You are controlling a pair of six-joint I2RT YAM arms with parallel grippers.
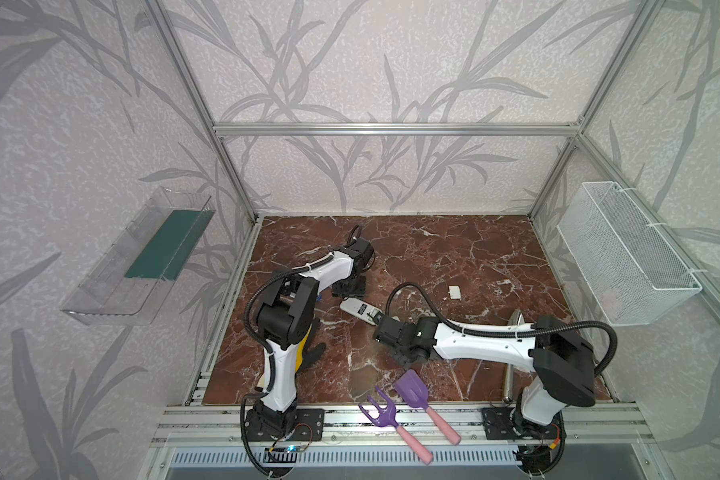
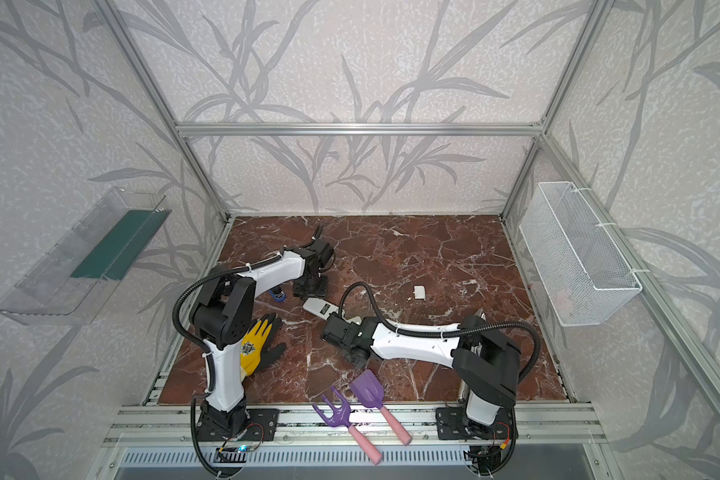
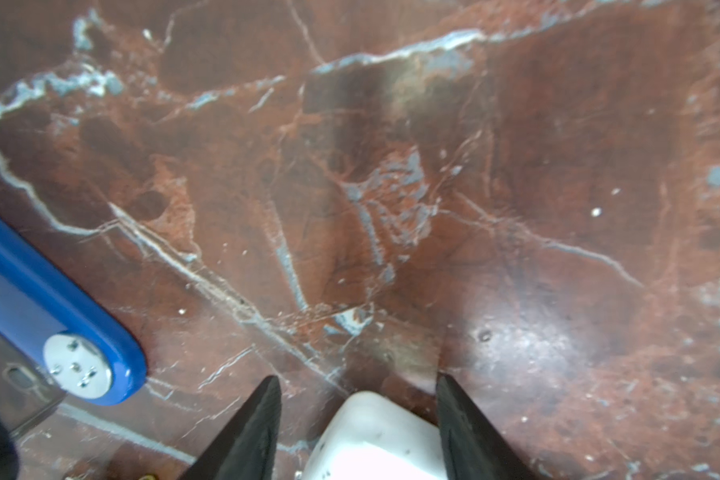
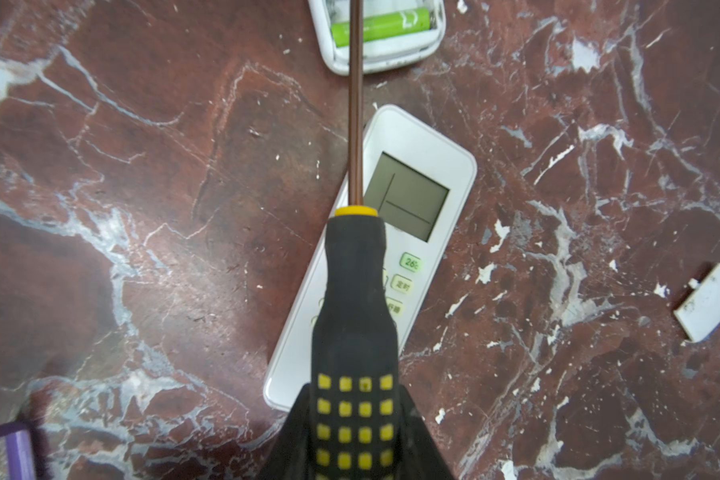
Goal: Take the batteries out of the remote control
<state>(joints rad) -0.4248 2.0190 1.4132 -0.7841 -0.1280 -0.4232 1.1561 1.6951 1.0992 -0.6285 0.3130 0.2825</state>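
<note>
While eyeballing the right wrist view, can only spot one of the batteries: lime green, seated in the open bay of the remote control, long axis crosswise to the screwdriver shaft passing right over it. Can't see the tip, cut off at the frame edge.

Right hand: clamped shut on the black-and-yellow handle, aimed dead ahead at that bay. Seen from a top view, remote control at roughly 10 o'clock from it, body running 10 to 4, bay end nearest. Looks like the closer arm for the prying.

Left hand: partway open, black fingers straddling the remote control's other end, not pinched on it by the look of things.

Loose battery cover flat on the table, 2 o'clock from the right hand, well apart.

Writing-wise: second remote face up beneath the handle, green button reading "26", Chinese characters on its neighbours. Mark on the battery too blurry to read, same for the back label in the top views.
</note>
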